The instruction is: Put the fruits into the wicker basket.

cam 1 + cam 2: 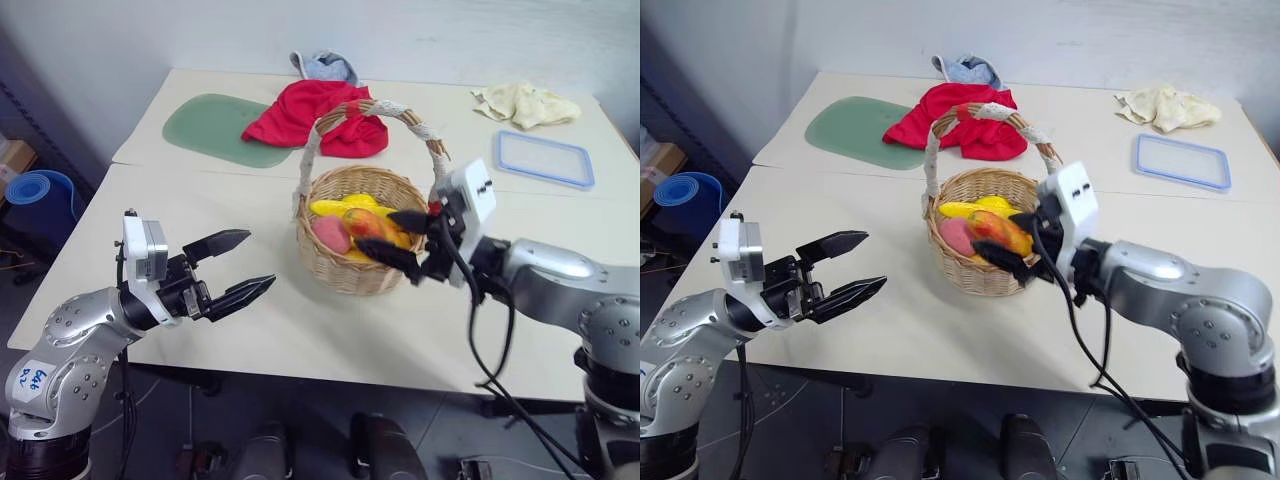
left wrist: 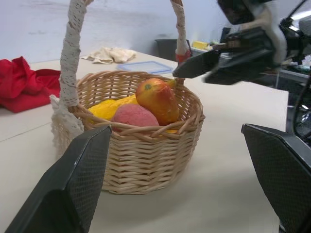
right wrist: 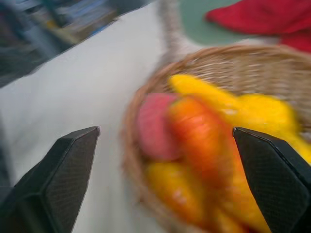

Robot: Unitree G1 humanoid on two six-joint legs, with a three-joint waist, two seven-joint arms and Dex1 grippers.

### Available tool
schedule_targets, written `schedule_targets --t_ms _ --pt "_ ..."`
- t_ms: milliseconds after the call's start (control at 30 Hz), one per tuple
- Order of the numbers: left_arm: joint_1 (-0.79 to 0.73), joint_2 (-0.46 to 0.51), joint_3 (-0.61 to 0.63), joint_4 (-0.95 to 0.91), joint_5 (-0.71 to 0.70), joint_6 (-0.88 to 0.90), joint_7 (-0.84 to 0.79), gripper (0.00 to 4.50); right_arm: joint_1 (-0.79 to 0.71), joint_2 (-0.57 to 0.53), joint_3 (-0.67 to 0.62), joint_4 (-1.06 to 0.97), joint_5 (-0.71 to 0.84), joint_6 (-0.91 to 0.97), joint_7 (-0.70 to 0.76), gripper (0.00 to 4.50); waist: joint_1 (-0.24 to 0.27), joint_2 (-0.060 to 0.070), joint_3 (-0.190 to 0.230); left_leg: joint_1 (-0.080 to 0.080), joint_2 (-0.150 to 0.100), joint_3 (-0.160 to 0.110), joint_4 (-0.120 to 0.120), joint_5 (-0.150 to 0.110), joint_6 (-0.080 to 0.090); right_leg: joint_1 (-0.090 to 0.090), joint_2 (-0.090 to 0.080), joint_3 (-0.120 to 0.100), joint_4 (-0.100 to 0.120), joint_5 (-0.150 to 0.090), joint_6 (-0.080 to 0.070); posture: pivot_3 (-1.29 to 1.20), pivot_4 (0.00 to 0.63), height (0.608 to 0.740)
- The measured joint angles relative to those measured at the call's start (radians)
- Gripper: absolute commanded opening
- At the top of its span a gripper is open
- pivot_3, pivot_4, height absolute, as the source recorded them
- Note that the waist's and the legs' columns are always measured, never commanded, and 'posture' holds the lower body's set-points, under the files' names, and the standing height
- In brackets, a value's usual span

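Left wrist view is showing the right gripper hanging wide open at the wicker basket's rim, the mango lying inside with the other fruits; left gripper is idling open and empty

handwritten label on left arm, illegible

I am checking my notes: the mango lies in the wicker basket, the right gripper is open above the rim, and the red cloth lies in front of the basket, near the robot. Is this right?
Not quite. The red cloth lies behind the wicker basket, on the far side from the robot, as the left eye view shows. The mango is in the basket and the right gripper is open above the rim.
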Motion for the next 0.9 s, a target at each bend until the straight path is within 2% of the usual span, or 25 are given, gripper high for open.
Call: schedule_targets --t_ms 100,167,267,367,500,633,733,900 --pt "-0.023 0.0 -0.008 0.022 0.0 -0.001 -0.009 4.5 0.158 -0.047 -0.068 -0.018 -0.102 -0.124 0.213 4.46 0.006 0.0 0.0 0.0 -0.001 0.002 0.001 0.0 0.001 0.001 0.0 0.001 -0.001 0.001 0.002 0.0 0.15 0.74" --pt "-0.051 0.005 -0.02 0.031 -0.006 0.005 -0.02 4.5 0.283 -0.109 -0.128 0.016 -0.223 -0.247 0.361 4.46 0.01 -0.001 0.0 0.001 -0.003 0.002 0.002 0.0 0.002 0.002 0.0 0.001 -0.002 0.002 0.003 0.0 0.15 0.74" --pt "-0.068 0.047 -0.017 0.055 -0.041 0.046 -0.044 4.5 0.341 -0.187 -0.238 0.258 -0.432 -0.469 0.559 4.46 0.011 -0.001 0.001 0.005 -0.004 0.005 0.002 0.0 0.005 0.006 0.001 0.0 -0.008 0.006 0.006 0.0 0.15 0.74" --pt "-0.096 0.069 -0.019 0.063 -0.057 0.067 -0.074 4.5 0.222 -0.177 -0.224 0.425 -0.508 -0.593 0.662 4.46 -0.002 -0.001 0.001 0.008 -0.002 0.007 0.002 0.001 0.003 0.007 0.0 0.001 -0.009 0.008 0.005 0.0 0.15 0.74" --pt "-0.141 0.072 -0.036 0.097 -0.057 0.08 -0.086 4.5 -0.038 -0.102 -0.058 0.593 -0.6 -0.653 0.741 4.46 -0.022 0.0 0.001 0.01 0.001 0.008 -0.001 0.003 -0.001 0.007 0.001 0.002 -0.008 0.007 0.003 0.0 0.15 0.74" --pt "-0.164 0.049 -0.066 0.093 -0.057 0.086 -0.082 4.5 -0.22 -0.011 0.058 0.716 -0.642 -0.64 0.788 4.46 -0.019 0.0 0.001 0.006 0.001 0.008 -0.001 0.003 -0.002 0.001 0.0 0.003 -0.001 0.008 0.004 0.0 0.15 0.74" --pt "-0.163 0.046 -0.079 0.094 -0.057 0.09 -0.083 4.5 -0.313 0.037 0.12 0.828 -0.704 -0.65 0.813 3.83 -0.012 0.0 0.001 0.003 0.0 0.007 0.001 0.003 -0.002 -0.002 0.0 0.002 0.0 0.008 0.005 0.0 0.15 0.74" --pt "-0.163 0.046 -0.089 0.09 -0.056 0.09 -0.087 4.5 -0.339 0.07 0.152 0.905 -0.736 -0.647 0.891 2.09 0.005 0.0 0.001 0.002 -0.001 0.008 0.002 0.002 -0.001 -0.001 0.0 0.001 -0.001 0.009 0.005 0.0 0.15 0.74"
